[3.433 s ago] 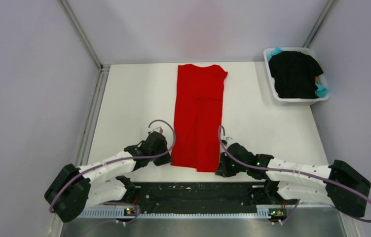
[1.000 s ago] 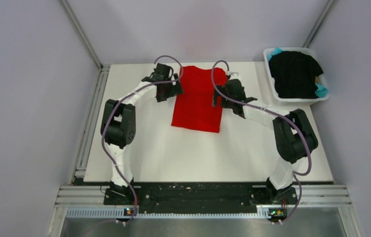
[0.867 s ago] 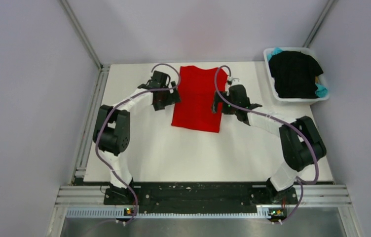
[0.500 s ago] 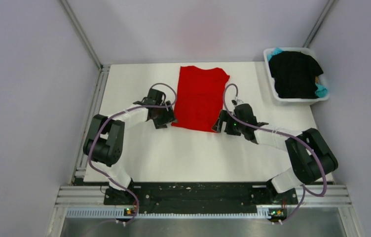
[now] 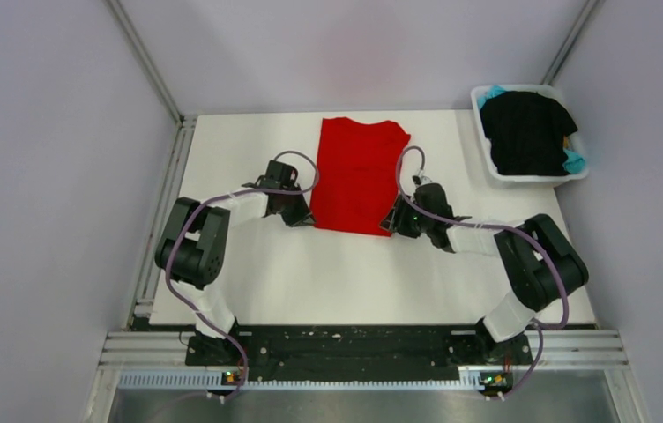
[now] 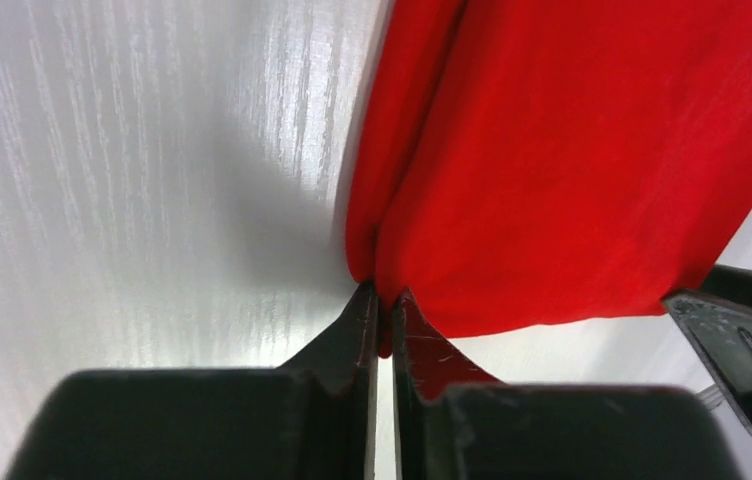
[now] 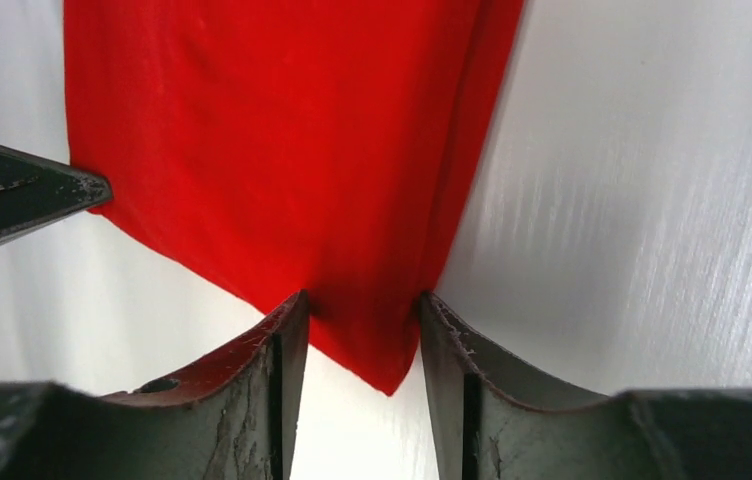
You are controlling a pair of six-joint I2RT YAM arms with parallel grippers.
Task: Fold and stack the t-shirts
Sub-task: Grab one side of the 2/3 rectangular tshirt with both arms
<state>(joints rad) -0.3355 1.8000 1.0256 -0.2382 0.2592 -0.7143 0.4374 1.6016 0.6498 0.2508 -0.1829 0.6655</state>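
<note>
Red t-shirt: the red t-shirt [image 5: 359,174] lies folded into a long panel, flat on the surface [image 5: 249,264], far of centre. Its near hem faces you, between the two arms.

Left gripper: your left gripper [image 6: 382,300] is at the near-left corner, and its fingers are pressed almost together on a small pinch of red cloth.

Right gripper: your right gripper [image 7: 357,305] is at the near-right corner. Its fingers stand apart with their tips down on the cloth, and the corner lies between them, not clamped.

Handling: judge the shirt as light, soft and limp. It has no stiffness, so whatever you do not hold will sag or drag. The layers can slide on each other, and a thin pinch may catch only the top layer.

Where to hold: take both near corners at the hem, through all layers, so that the edge lifts evenly. A grip on one side only would probably skew the fold.

Other shirts: the black t-shirt [image 5: 526,132] is heaped in the white tub [image 5: 495,173] at the far right corner. The teal t-shirt [image 5: 574,162] is under it and shows only at the edges.

Count: you have three t-shirts, one red, one black and one teal, though the teal one is mostly hidden. There is one tub, and two grippers are at work.
</note>
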